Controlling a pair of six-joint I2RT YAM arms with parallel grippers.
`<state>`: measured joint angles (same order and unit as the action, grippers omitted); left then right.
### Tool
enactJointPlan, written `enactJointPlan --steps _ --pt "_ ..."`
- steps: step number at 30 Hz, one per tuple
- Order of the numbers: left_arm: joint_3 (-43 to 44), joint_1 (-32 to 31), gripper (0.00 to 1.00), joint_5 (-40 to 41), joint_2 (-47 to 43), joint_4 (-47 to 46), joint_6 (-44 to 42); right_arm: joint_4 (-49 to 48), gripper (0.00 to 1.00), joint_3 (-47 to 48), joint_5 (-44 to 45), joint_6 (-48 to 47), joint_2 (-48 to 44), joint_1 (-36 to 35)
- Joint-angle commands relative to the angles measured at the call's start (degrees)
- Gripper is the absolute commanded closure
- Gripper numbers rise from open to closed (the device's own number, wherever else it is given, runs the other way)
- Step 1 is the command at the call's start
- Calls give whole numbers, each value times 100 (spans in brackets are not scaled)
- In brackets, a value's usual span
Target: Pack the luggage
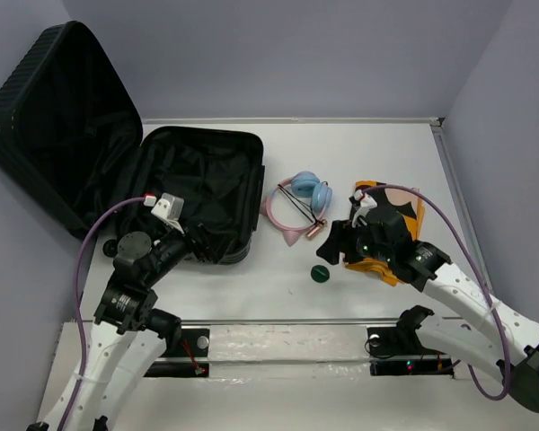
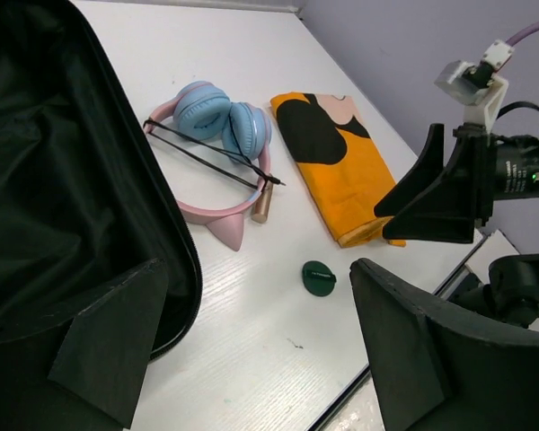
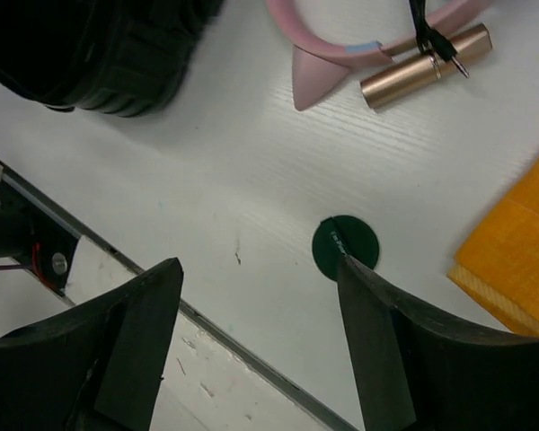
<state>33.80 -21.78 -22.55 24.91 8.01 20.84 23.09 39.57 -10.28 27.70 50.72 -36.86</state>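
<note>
The luggage lies open just at the left gripper, with its lid leaning back. Inside it only black lining shows. This gripper is spread wide and holds nothing. The right gripper, also released, hangs over a green disc. Beyond it lie headphones and a gold tube. An orange cloth is under its arm.

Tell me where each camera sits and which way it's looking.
Top external: above and behind the bases, looking down on the table and open luggage; left arm and right arm show.
Left wrist: beside the luggage, facing across headphones and orange cloth toward the right arm; left gripper open below.
Right wrist: looking down at the table front; right gripper open.
Both wrist views share the green disc.
</note>
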Motion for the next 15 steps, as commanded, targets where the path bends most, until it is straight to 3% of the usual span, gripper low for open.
enactJointPlan --steps 1,7,15 --pt "4 -11 6 -154 -170 -195 -54 415 25 -318 545 200 -229 -84" --pt "-31 -19 6 -277 -56 -238 -36 337 29 -582 756 455 -54 -347" --pt "-58 -19 5 -303 -196 -274 -27 82 34 -293 1810 604 1543 -1156"
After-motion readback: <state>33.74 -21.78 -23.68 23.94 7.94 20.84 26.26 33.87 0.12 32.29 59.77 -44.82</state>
